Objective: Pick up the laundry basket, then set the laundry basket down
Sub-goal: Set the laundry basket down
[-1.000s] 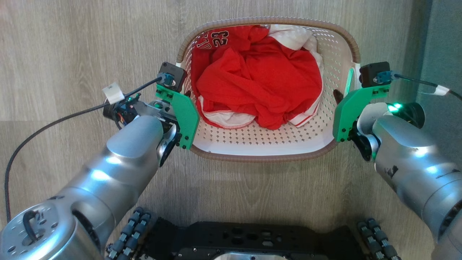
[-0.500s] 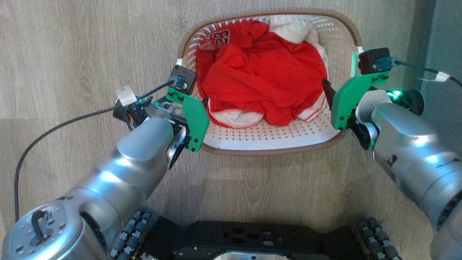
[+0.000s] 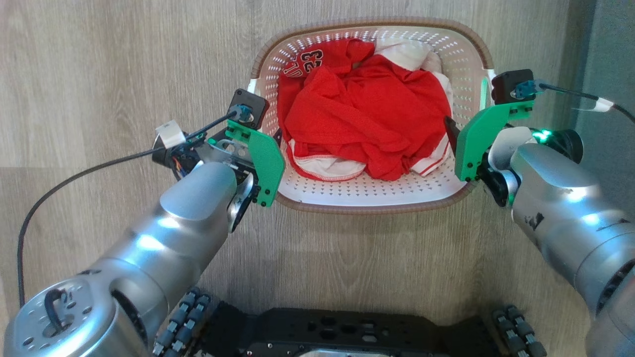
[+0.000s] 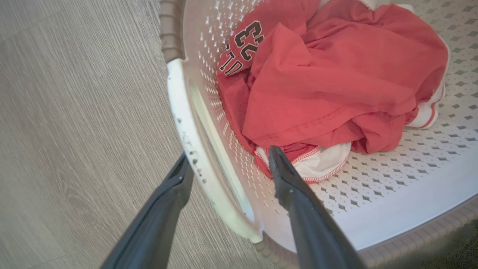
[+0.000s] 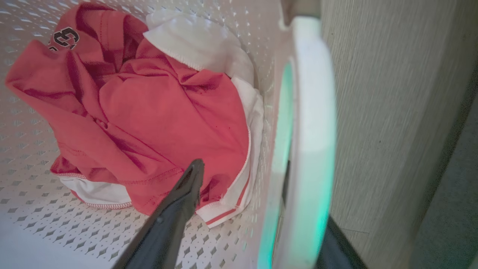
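Shifted inward over the past second, two grippers are pictured astride the two white handles of one laundry basket (image 3: 372,209), the right one's inner finger now reaching farther in over the laundry than before. The basket is seen between the two silver arms, ahead of the robot's black base (image 3: 347,332), and appears to be resting on the wooden floor (image 3: 99,74), though contact underneath is hidden.

The left gripper (image 4: 228,153) is spread wide across the left handle (image 4: 186,123). Of its two dark fingers, the outer finger (image 4: 160,216) is laid against the handle's outside edge, while the inner finger (image 4: 302,216) is held inside the basket, apart from the perforated wall.

The right gripper (image 5: 241,168) is likewise held wide around the right handle (image 5: 313,112), which is tinted by a green glow. One finger (image 5: 168,220) is shown inside, over the heap; the other is largely hidden behind the handle, so its touch cannot be told.

One red jersey (image 3: 362,114) numbered 23 is heaped inside with white cloth (image 3: 407,52); the number of garments cannot be counted.
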